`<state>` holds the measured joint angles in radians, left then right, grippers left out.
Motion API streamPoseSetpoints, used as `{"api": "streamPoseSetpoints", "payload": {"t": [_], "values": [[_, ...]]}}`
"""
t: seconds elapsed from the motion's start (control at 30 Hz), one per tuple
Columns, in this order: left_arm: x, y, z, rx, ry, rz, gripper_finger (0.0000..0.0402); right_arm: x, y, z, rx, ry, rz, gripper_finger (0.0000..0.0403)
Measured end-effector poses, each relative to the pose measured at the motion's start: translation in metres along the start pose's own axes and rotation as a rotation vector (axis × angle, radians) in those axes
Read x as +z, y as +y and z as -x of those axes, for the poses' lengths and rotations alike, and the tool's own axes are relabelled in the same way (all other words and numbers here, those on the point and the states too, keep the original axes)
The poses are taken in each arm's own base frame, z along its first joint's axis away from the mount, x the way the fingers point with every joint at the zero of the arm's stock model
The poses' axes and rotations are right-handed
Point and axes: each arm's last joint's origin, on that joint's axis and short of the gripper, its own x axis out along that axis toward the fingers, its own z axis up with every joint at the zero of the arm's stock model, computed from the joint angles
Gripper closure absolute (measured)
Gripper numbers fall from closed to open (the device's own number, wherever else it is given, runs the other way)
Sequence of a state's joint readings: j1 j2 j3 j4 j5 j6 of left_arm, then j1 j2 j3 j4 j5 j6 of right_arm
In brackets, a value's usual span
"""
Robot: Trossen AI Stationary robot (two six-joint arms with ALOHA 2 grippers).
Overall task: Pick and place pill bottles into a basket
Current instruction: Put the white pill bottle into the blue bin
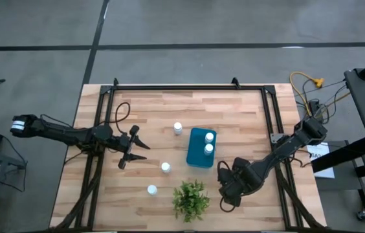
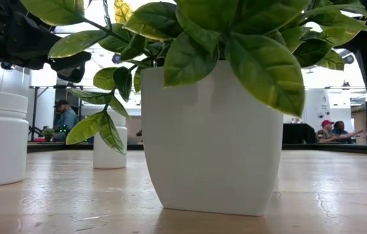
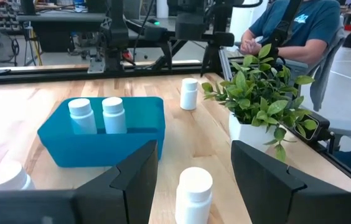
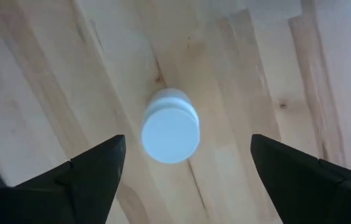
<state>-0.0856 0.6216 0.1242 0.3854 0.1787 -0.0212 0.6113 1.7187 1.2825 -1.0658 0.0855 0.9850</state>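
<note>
Hovering my right pincer [image 4: 185,171], spread wide, over a bottle [image 4: 170,126]; next I descend and pinch it for the basket [image 1: 200,147].

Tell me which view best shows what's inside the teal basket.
Left wrist view: the basket shows side-on with two pill bottles standing inside. High view shows only their caps from above. Low and right wrist views don't show it.

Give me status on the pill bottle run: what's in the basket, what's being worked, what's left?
Done: two pill bottles stand in the teal basket.
In hand: nothing gripped. The right end effector hangs open above a bottle on the table. The left end effector is open, facing a nearer bottle.
Left: three more bottles on the table in the high view, plus the right arm's target.
</note>
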Motion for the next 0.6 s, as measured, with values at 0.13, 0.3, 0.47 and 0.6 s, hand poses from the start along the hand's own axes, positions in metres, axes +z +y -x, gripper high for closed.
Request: {"api": "streamPoseSetpoints", "payload": {"t": [0.13, 0.3, 0.47, 0.6], "values": [[0.000, 0.000, 0.000, 0.000, -0.002, 0.000, 0.0214, -0.002, -0.003, -0.008, -0.017, -0.002, 0.002, 0.0074], [0.000, 0.000, 0.000, 0.000, -0.003, 0.000, 0.0214, -0.002, -0.001, -0.015, 0.019, -0.025, -0.003, 0.0072], [0.000, 0.000, 0.000, 0.000, -0.001, 0.002, 0.0214, -0.002, 0.000, -0.018, 0.043, -0.026, -0.002, 0.0072], [0.002, 0.000, 0.000, 0.000, -0.007, 0.001, 0.0214, -0.002, 0.000, -0.017, 0.047, -0.027, 0.011, 0.0074]]}}
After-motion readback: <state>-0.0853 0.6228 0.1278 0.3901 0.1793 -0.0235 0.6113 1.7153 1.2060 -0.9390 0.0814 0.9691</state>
